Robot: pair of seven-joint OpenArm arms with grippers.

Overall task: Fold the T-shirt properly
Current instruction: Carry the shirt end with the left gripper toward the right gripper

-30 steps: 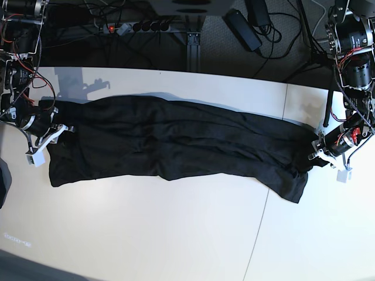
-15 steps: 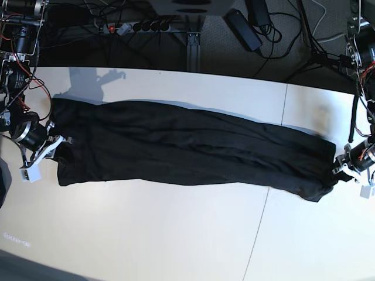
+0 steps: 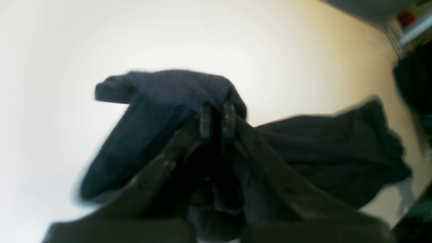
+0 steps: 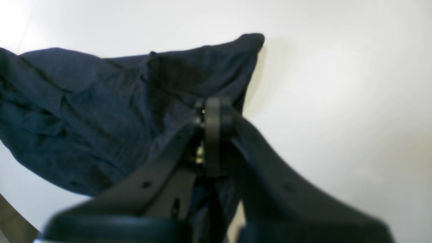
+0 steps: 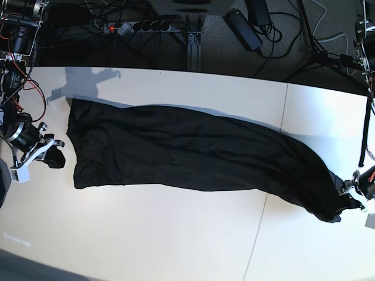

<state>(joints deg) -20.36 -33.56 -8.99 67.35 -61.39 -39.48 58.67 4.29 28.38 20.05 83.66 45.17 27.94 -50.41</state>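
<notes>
The black T-shirt (image 5: 193, 152) lies as a long band across the white table (image 5: 164, 234), running from the left to the lower right. At the left end my right gripper (image 5: 51, 155) is shut and empty. My left gripper (image 5: 351, 196) is shut on the shirt's lower right tip. In the right wrist view the closed fingertips (image 4: 212, 111) hover over the dark cloth (image 4: 101, 111). The left wrist view is blurred; there the shut gripper (image 3: 216, 119) has the T-shirt (image 3: 162, 98) draped over its tips. No coloured trim shows.
Behind the table's far edge lie cables, a power strip (image 5: 137, 26) and a black adapter (image 5: 243, 26). A seam (image 5: 263, 216) splits the tabletop right of the middle. The left arm's motors (image 5: 366, 23) stand at the far right, the right arm's motors (image 5: 14, 41) at the far left.
The left gripper kept its hold; both grippers moved toward the table's near edge, the left one also further right. The shirt shifted right and was pulled out longer and smoother.
</notes>
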